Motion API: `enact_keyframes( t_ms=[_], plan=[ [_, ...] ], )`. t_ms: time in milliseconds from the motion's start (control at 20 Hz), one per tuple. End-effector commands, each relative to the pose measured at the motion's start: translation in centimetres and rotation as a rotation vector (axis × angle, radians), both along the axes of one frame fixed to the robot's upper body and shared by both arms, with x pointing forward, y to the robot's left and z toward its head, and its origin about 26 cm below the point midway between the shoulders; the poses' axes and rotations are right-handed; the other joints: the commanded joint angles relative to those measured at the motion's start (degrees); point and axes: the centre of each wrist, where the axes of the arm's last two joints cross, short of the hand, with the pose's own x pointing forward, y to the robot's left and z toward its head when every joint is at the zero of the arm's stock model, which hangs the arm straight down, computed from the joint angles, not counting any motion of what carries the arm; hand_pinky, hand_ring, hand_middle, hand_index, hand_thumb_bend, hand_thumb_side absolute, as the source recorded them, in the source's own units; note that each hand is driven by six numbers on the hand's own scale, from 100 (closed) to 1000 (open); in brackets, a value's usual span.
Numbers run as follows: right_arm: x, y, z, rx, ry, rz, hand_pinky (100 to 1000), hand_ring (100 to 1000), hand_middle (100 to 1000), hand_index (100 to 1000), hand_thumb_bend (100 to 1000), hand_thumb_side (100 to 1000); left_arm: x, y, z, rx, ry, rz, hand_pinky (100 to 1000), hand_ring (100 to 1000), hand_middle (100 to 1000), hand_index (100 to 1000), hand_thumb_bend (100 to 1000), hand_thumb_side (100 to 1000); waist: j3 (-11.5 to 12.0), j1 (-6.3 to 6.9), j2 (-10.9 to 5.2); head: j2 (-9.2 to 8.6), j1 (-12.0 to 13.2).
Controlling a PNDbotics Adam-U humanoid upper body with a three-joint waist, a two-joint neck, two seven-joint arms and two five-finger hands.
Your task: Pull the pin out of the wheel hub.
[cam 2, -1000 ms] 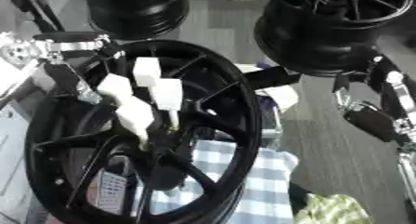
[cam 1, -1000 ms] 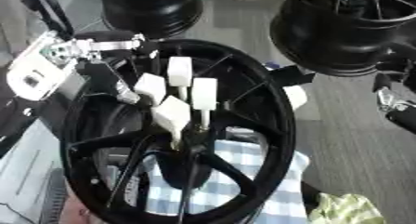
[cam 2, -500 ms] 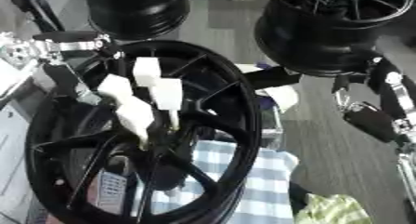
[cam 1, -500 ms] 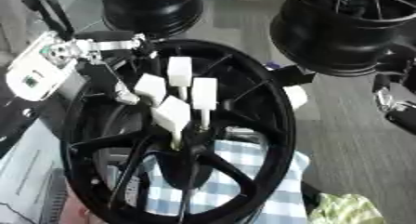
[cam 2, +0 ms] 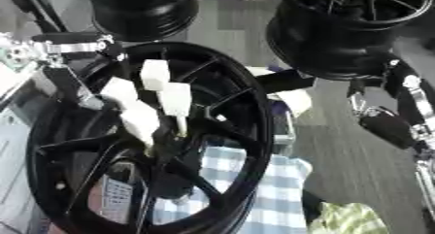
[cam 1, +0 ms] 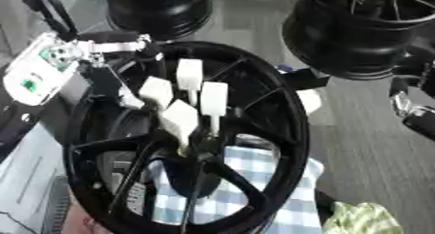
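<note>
Left eye view: much of the scene is blurred. A black wheel [cam 1: 183, 141] is seen lying over a blue-and-white checked cloth [cam 1: 255, 179], its near rim cut off by the lower edge. Toward its hub [cam 1: 197, 145], where the spokes meet, the left hand [cam 1: 183, 102] is reaching in from the upper left. Four white cube-headed pins stand in the hub on pale shafts, and the hand's fingers are to the left of them; whether any pin is actually pinched cannot be told. The silver wrist [cam 1: 106, 47] is seen over the far left rim of the wheel, and the white back of the hand, with a green mark [cam 1: 34, 75], is beside it, just inside the left edge.

Through the gaps between the spokes, the checked cloth and a grey card-like thing [cam 2: 115, 199] are seen under the wheel. A yellow-green cloth [cam 1: 365, 218] is cut off at the lower right corner.

In the right eye view, the right hand [cam 2: 387, 126] is seen at the right edge, dark and partly cut off; its fingers cannot be made out. Two more black wheels [cam 1: 365, 29] [cam 1: 157, 9] stand at the far side, both cropped by the top edge.
</note>
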Motion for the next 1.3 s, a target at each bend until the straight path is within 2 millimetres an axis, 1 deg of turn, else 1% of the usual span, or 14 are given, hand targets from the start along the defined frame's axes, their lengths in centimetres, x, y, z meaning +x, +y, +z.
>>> enact_keyframes(
  t_ms=[50, 250, 450, 600, 650, 850, 950, 1050, 1300],
  plan=[
    [0.0, -0.5, 0.8, -0.013, -0.024, -0.005, 753, 796, 768, 922, 100, 296, -0.5, 1.3, 2.7, 0.053, -0.085, -0.061, 522, 378, 371, 494, 347, 119, 0.0, 0.15, -0.80, 0.29, -0.2],
    [0.0, -0.6, 0.8, -0.015, -0.022, -0.007, 753, 796, 768, 922, 100, 296, -1.0, 2.3, 4.6, 0.023, -0.134, -0.036, 526, 378, 372, 495, 358, 124, 0.1, 0.31, -0.91, 0.29, -0.3],
    [0.0, -0.6, 0.7, -0.017, -0.019, -0.009, 753, 796, 768, 922, 100, 296, -1.5, 3.7, 7.1, -0.053, -0.194, 0.016, 533, 379, 375, 499, 370, 135, 0.1, 0.46, -1.04, 0.29, -0.5],
    [0.0, -0.7, 0.6, -0.016, -0.015, -0.011, 753, 796, 768, 922, 100, 296, -1.7, 5.2, 9.0, -0.140, -0.251, 0.081, 539, 379, 377, 502, 381, 146, 0.2, 0.51, -1.15, 0.29, -0.6],
    [0.0, -0.7, 0.6, -0.016, -0.015, -0.012, 753, 796, 768, 922, 100, 292, -1.7, 5.7, 9.5, -0.167, -0.264, 0.101, 542, 380, 387, 502, 381, 146, 0.2, 0.53, -1.16, 0.29, -0.7],
    [-0.1, -0.8, 0.5, -0.015, -0.011, -0.014, 753, 796, 767, 922, 100, 296, -2.1, 8.2, 11.2, -0.257, -0.340, 0.210, 547, 383, 381, 506, 395, 156, 0.3, 0.53, -1.22, 0.29, -0.9],
    [-0.1, -0.9, 0.4, -0.015, -0.010, -0.017, 753, 796, 767, 922, 100, 295, -2.2, 9.8, 11.4, -0.269, -0.363, 0.282, 548, 385, 384, 508, 400, 157, 0.3, 0.54, -1.25, 0.29, -1.0],
    [-0.1, -0.9, 0.4, -0.014, -0.009, -0.019, 753, 796, 767, 922, 100, 296, -2.2, 11.6, 10.9, -0.257, -0.372, 0.363, 550, 391, 389, 513, 405, 155, 0.3, 0.53, -1.25, 0.29, -1.0],
    [0.0, -0.9, 0.3, -0.011, -0.008, -0.022, 754, 796, 767, 922, 100, 296, -2.6, 16.3, 8.8, -0.196, -0.375, 0.567, 550, 399, 395, 518, 407, 146, 0.2, 0.29, -1.14, 0.29, -1.2]
  ],
)
